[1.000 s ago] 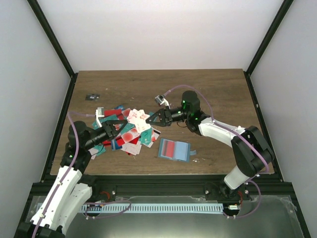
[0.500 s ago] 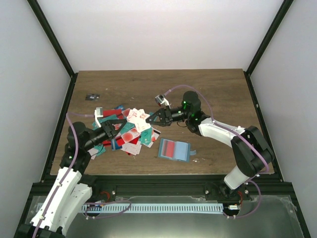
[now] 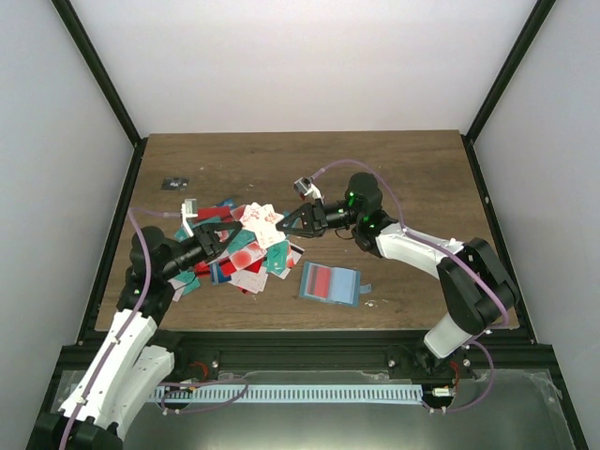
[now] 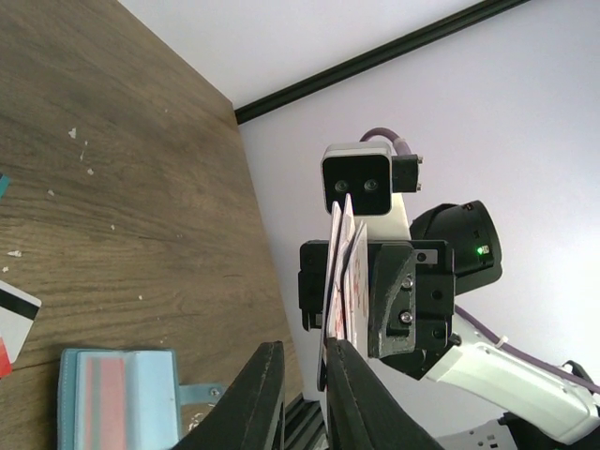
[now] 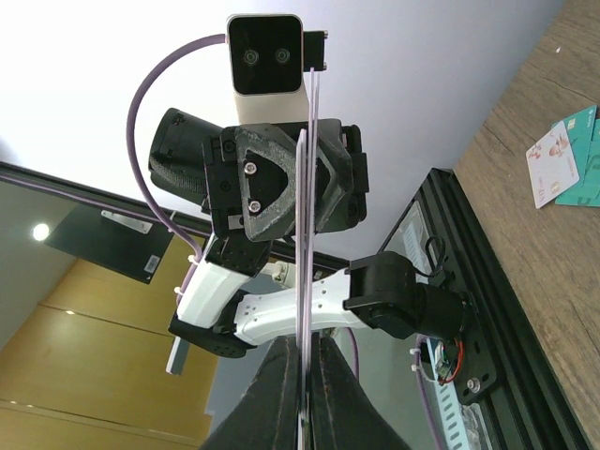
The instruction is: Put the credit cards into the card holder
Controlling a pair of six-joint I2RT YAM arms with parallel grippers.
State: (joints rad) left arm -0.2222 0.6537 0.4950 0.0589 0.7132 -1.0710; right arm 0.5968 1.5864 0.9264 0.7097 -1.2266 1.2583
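Lab test cell: white walls (image 3: 309,56), black frame (image 3: 97,66), wooden tabletop (image 3: 412,169)

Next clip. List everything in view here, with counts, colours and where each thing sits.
table: one, brown wood
loose credit cards: many, red, teal and white with red blotches, piled left of centre
held credit cards: at least two, white with red blotches, lifted above the pile's right side
card holder: one, teal-blue, lying open near the front edge, something red inside
small dark object: one, far left, too small to identify
left gripper: black, over the pile, jaws slightly apart, empty
right gripper: black, shut on the held credit cards
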